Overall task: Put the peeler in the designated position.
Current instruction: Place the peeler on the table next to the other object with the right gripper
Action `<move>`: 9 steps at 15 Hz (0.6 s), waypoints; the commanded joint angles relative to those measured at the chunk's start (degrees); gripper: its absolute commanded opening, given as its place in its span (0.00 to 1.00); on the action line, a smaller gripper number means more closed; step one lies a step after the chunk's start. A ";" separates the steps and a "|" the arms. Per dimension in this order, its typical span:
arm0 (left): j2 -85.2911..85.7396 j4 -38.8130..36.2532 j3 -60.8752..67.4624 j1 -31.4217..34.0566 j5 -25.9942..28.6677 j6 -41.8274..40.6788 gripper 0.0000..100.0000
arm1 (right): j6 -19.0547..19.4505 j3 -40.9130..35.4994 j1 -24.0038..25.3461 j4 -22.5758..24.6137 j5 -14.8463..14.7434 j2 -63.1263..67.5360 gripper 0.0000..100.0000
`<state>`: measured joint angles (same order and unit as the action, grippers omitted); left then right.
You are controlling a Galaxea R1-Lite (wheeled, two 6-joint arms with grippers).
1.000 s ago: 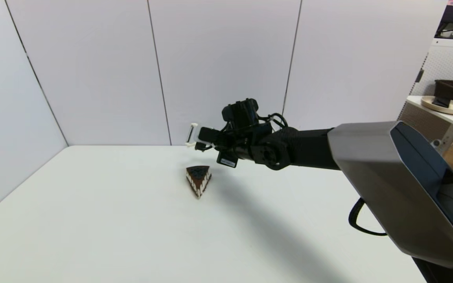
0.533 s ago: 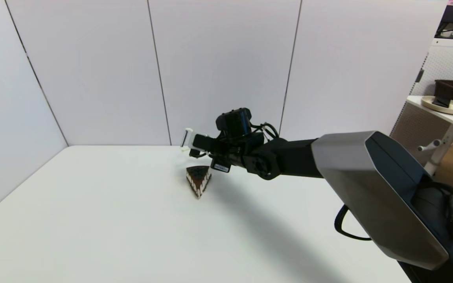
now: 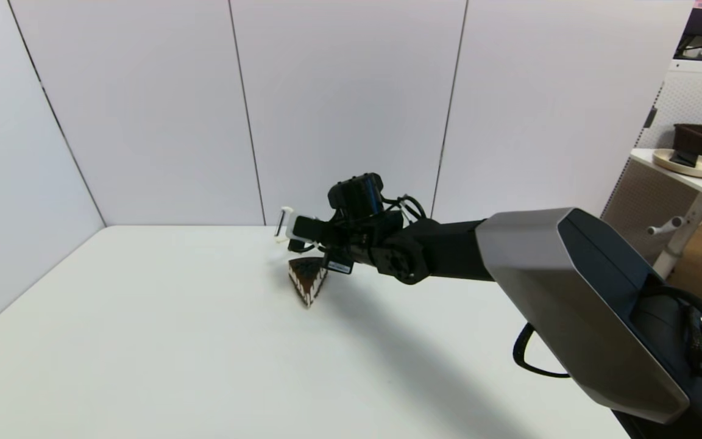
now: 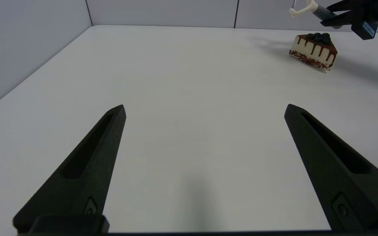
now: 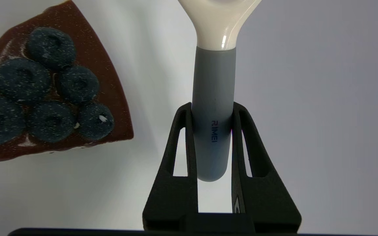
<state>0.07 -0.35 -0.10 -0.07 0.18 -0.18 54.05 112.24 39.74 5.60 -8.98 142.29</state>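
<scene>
Nearest the robot, the left gripper [image 4: 203,111] is seen low over the bare white table [image 3: 144,341], its two black fingers spread wide apart and holding nothing; it appears idle. Farther out, the right arm is stretched across the table toward the back wall, and the right gripper [image 5: 212,109] is closed on the grey handle of the peeler [image 5: 212,98], which is pinched between both fingers. The peeler [image 3: 284,224] is held in the air, above and just beyond a brown cake slice [image 3: 307,280] topped with dark berries. Its long axis slants upward from the fingers, with the cream forked head and blade leading away from the gripper toward the far left of the table and the rounded handle end back between the fingers. No mark for the designated position can be made out on the table. A judgement of the risks: the smooth round handle could roll or slip in the narrow pinch, and a descent from here could bring the gripper or peeler down onto the cake slice and shove it aside.
</scene>
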 commanded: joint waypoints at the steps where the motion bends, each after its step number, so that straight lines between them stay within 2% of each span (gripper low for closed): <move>1: -0.07 -0.17 0.01 -0.01 -0.01 0.01 1.00 | 0.44 0.00 -0.01 -0.06 -0.24 -0.17 0.00; 4: -0.07 -0.17 0.01 -0.01 -0.01 0.01 1.00 | 1.05 0.00 -0.19 -0.15 -0.24 0.01 0.00; 5: -0.07 0.00 0.01 -0.01 -0.01 0.01 1.00 | 1.49 0.00 -0.19 -0.15 -0.24 0.01 1.00; 9: -0.07 -0.17 0.01 0.07 -0.01 0.01 1.00 | 1.32 0.00 -0.28 0.12 -0.42 0.36 1.00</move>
<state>0.07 -0.41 -0.10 -0.10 0.18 -0.18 55.13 112.24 39.50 5.62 -9.39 142.58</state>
